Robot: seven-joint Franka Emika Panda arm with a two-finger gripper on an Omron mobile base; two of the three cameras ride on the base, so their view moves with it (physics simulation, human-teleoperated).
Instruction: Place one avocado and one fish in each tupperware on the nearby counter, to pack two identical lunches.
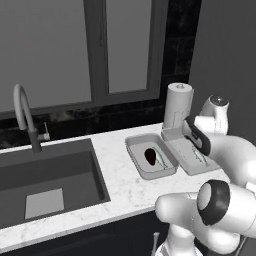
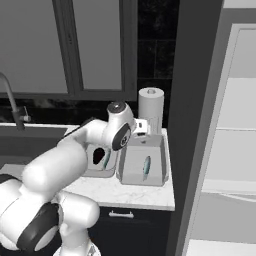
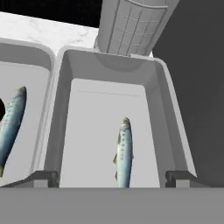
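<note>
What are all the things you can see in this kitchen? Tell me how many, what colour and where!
tupperware: 2, grey, side by side on the counter; left one, right one
fish: 2, silvery blue; one in the left tupperware, one in the right tupperware
avocado: 1, dark, in the left tupperware beside its fish
paper towel roll: 1, white, upright behind the right tupperware
counter: 1, white marble, over dark cabinets
sink: 1, dark grey, set in the counter at the left
tap: 1, grey, curved, behind the sink
window: 1, grey frame, above the counter
gripper: 1, dark tips spread apart, nothing between them, above the right tupperware
robot arm: 1, white with dark joints
</note>
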